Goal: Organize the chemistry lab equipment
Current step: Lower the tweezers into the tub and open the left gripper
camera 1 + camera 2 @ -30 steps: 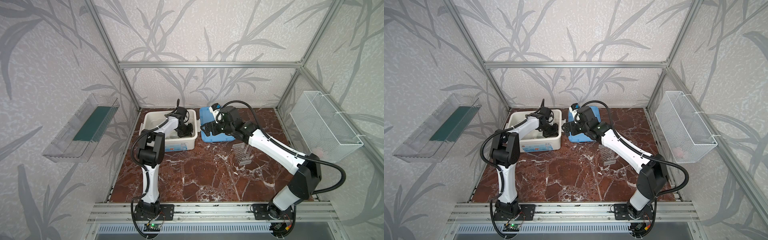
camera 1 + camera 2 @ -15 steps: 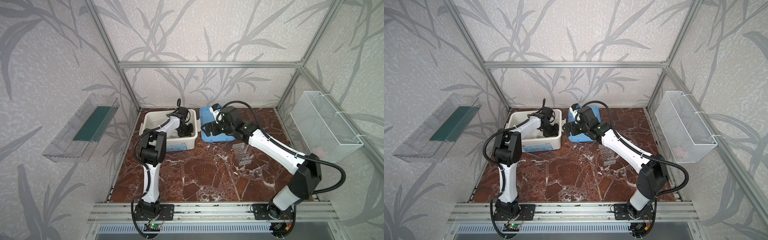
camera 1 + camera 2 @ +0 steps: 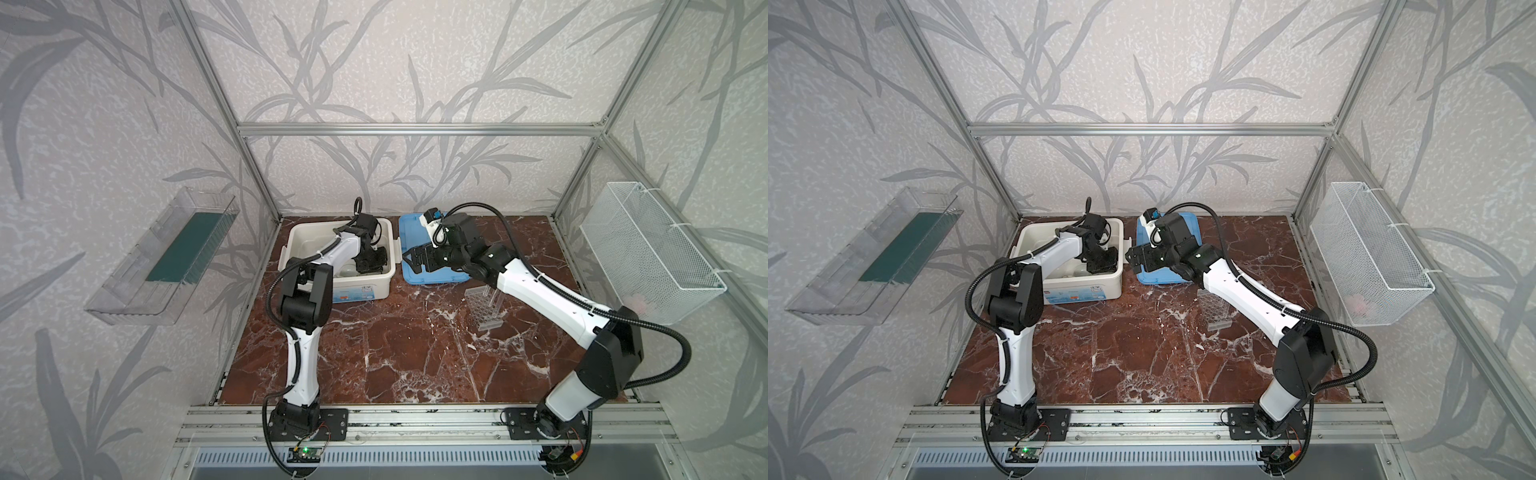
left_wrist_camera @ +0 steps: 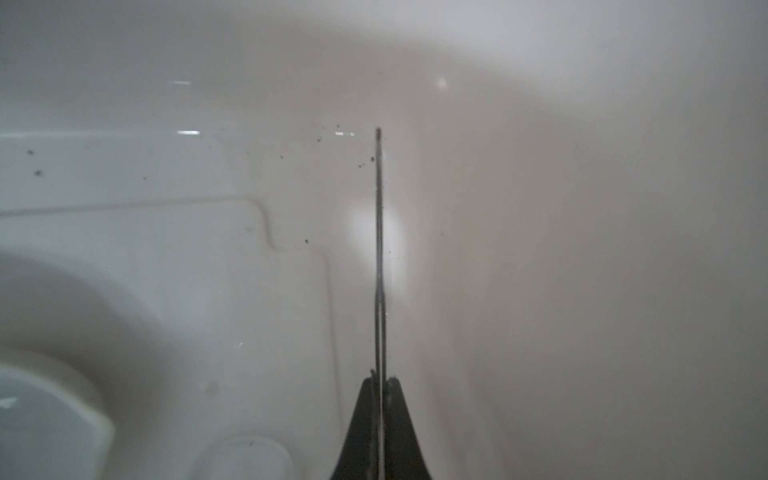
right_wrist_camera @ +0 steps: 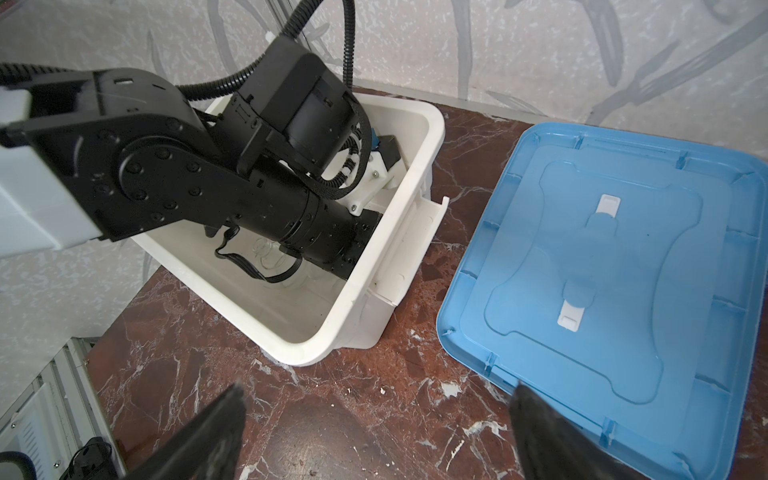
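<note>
- My left gripper (image 4: 380,380) is deep inside the white box (image 3: 357,289), low over its floor, with the jaws pressed fully together.
- A thin dark line (image 4: 378,249) runs straight ahead from between those jaws. The close view is hazy, so I cannot tell whether it is a slim rod I am pinching or only a seam.
- Near the jaws, on the box floor, sits a round white dish (image 4: 41,415), blurred at the edge of the left wrist view.
- In the right wrist view, faint outlines of clear glassware (image 5: 270,259) show on the box floor beneath my left arm.
- My right gripper (image 5: 374,436) is spread wide and empty. It hovers above the table (image 5: 332,395), between the box and the blue lid (image 5: 602,291), which lies flat just beside the box.
- The clear rack (image 3: 484,307) stands on the table, well apart from the box and below my right forearm.
- The rack's long axis runs roughly front to back along the table, slightly slanted, and its holed face points upward. I see what looks like a clear tube or two in it.
- I judge that I am at the unpacking step, fetching pieces out of the box.
- The next move calls for my left jaws to part and line up over the dish or a glass piece, then lift it clear of the box wall.
</note>
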